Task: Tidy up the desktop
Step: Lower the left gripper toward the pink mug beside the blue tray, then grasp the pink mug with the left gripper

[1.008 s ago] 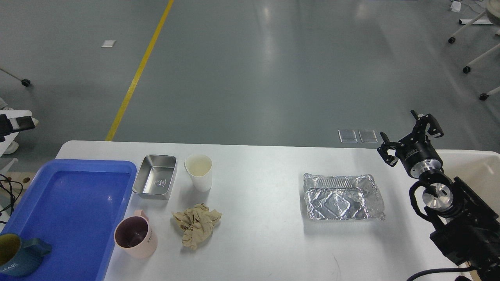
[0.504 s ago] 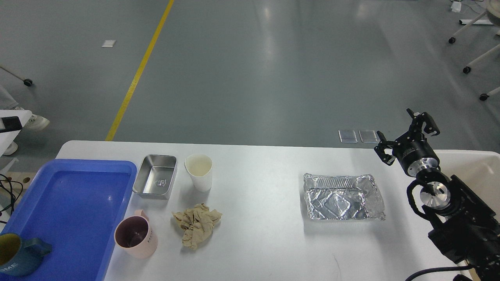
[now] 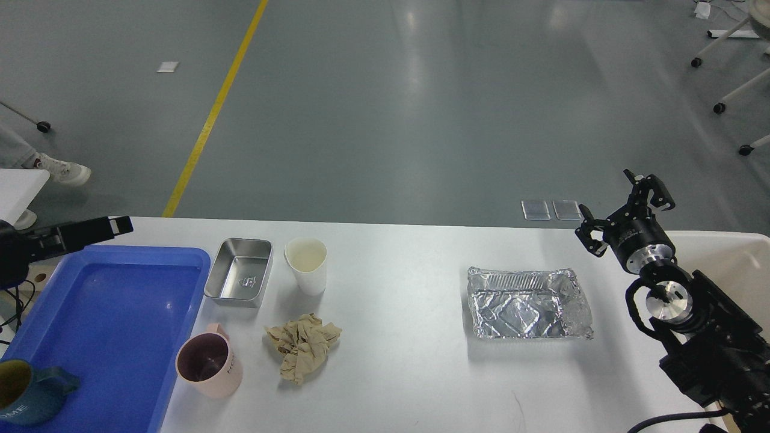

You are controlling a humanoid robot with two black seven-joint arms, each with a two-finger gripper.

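The white desktop [image 3: 397,373] carries a blue tray [image 3: 114,325] at the left with a dark blue mug [image 3: 27,394] in its near corner. Beside the tray stand a steel tin [image 3: 239,272], a white paper cup [image 3: 306,265] and a pink mug [image 3: 209,361]. A crumpled brown paper [image 3: 302,346] lies in front of the cup. A crumpled foil tray [image 3: 526,304] lies right of centre. My right gripper [image 3: 622,210] is open and empty, raised past the foil tray's far right corner. My left gripper [image 3: 117,227] reaches in over the tray's far left edge, dark and thin.
An off-white bin [image 3: 737,264] stands at the table's right edge, partly behind my right arm. Beyond the table's far edge is grey floor with a yellow line [image 3: 210,114]. A person's shoe [image 3: 63,171] shows at the far left.
My left arm has come into view from the left, above the blue tray's far corner. My right gripper has barely moved, still open.
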